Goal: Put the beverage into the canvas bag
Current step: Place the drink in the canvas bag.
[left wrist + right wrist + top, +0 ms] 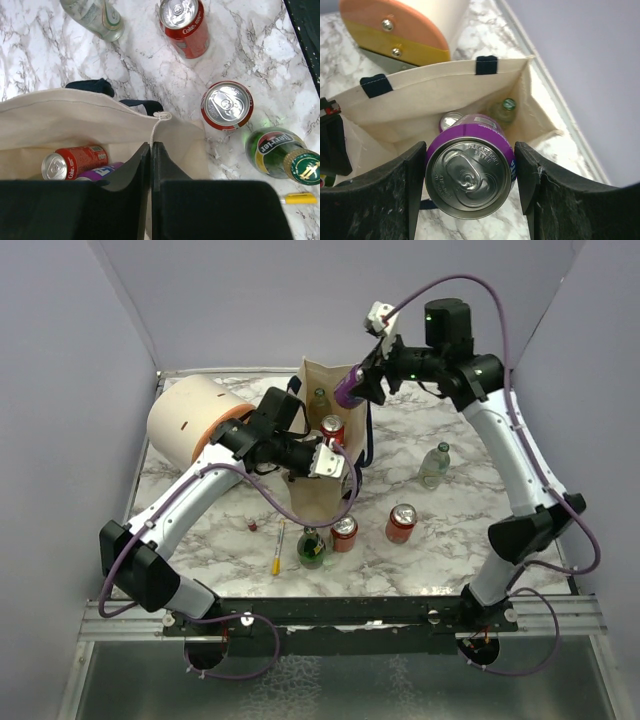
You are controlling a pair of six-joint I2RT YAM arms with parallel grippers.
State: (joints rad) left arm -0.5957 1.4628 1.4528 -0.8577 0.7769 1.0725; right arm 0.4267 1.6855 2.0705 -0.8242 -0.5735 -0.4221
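Purple can [470, 172] in right gripper [470, 167], above canvas bag [435, 82] open rim

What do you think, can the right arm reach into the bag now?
Probably yes. The right gripper, holding the purple can, hangs over the open bag; the left gripper pinches its rim, and nothing blocks the mouth.

- Marble-patterned bench [450, 540], white with grey veins, filling the middle of the enclosure.
- Plain pale lavender-grey walls [250, 300] at the back and both sides.
- Metal rail [560, 615] along the near edge.
- Dull textured grey panel [330, 685] below the rail.
- Even, soft light; faint shadows only.
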